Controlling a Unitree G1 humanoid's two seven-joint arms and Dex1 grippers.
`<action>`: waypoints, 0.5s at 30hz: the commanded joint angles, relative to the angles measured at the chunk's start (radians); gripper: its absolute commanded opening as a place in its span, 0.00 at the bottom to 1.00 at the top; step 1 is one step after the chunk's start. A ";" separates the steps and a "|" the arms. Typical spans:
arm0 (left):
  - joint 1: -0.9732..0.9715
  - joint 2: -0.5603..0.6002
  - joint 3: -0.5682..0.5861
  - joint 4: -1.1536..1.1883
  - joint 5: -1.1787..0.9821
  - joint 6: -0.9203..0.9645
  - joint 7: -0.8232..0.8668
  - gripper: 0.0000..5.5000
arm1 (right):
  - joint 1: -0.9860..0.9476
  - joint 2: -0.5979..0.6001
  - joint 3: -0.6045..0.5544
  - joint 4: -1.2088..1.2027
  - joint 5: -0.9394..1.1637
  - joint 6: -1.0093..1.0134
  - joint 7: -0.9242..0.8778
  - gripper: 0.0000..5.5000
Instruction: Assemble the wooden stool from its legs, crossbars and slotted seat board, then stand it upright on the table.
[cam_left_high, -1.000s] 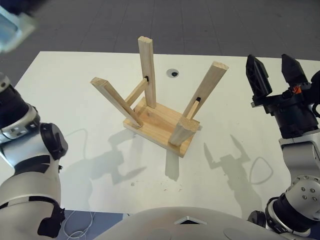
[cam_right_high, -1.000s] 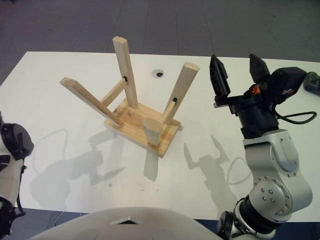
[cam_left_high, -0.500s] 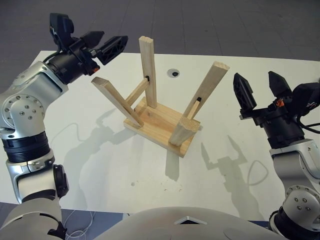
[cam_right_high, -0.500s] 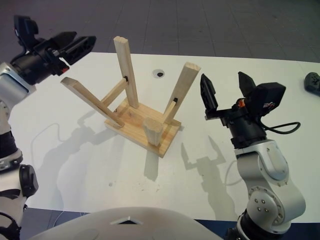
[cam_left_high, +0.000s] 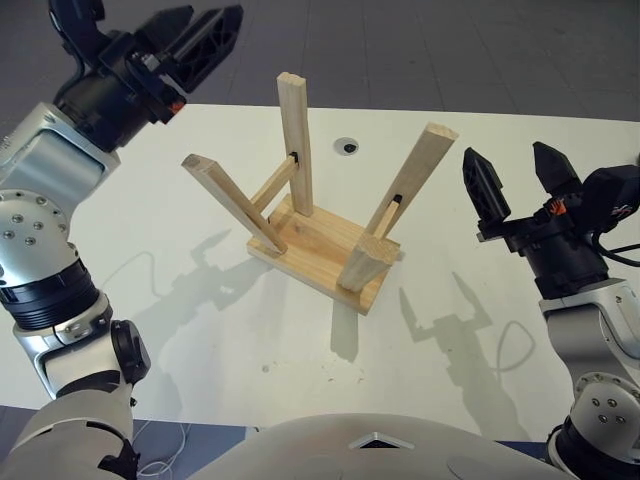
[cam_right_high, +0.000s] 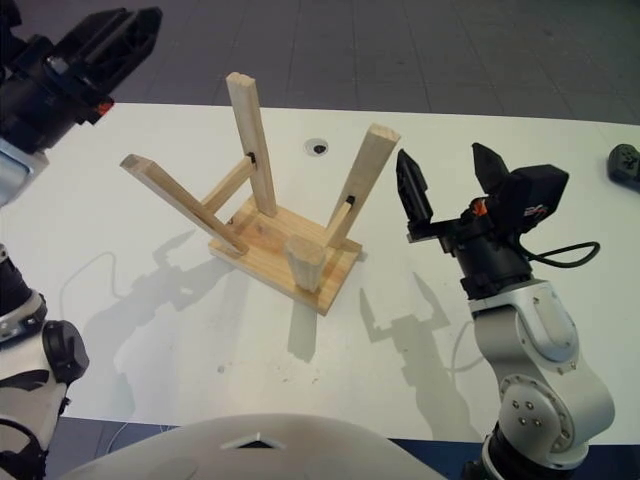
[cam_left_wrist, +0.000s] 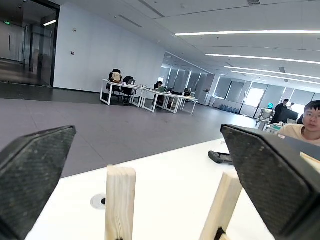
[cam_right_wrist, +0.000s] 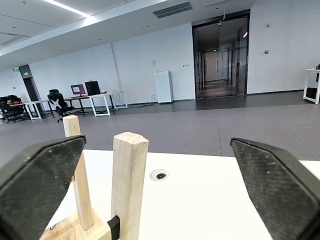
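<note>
The wooden stool (cam_left_high: 322, 250) rests upside down in the middle of the white table (cam_left_high: 520, 380), seat board flat and several legs pointing up, joined by crossbars. One leg (cam_left_high: 228, 205) leans out to the left. My left gripper (cam_left_high: 203, 37) hangs open high above the table's far left, left of the tallest leg (cam_left_wrist: 120, 202). My right gripper (cam_left_high: 520, 180) stands open to the right of the stool, level with the nearest right leg (cam_right_wrist: 129, 186), holding nothing.
A small round hole (cam_left_high: 347, 147) sits in the table behind the stool. A dark handheld device (cam_right_high: 625, 163) lies at the table's far right edge. Bare tabletop lies in front of the stool and on both sides.
My left arm came down and now holds its open gripper lower, at the far left. My right gripper came closer to the stool, then barely moved.
</note>
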 joint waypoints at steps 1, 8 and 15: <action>0.285 0.001 -0.162 -0.003 0.199 -0.074 -0.067 0.98 | 0.004 -0.036 0.006 0.009 -0.008 -0.004 -0.004 0.98; 0.268 -0.063 -0.119 -0.035 0.082 -0.046 -0.001 0.98 | 0.013 -0.037 0.035 0.005 -0.006 -0.014 -0.008 0.98; 0.040 -0.127 -0.032 -0.003 -0.295 0.014 0.217 0.98 | 0.018 -0.019 0.046 -0.023 0.022 -0.059 -0.024 0.98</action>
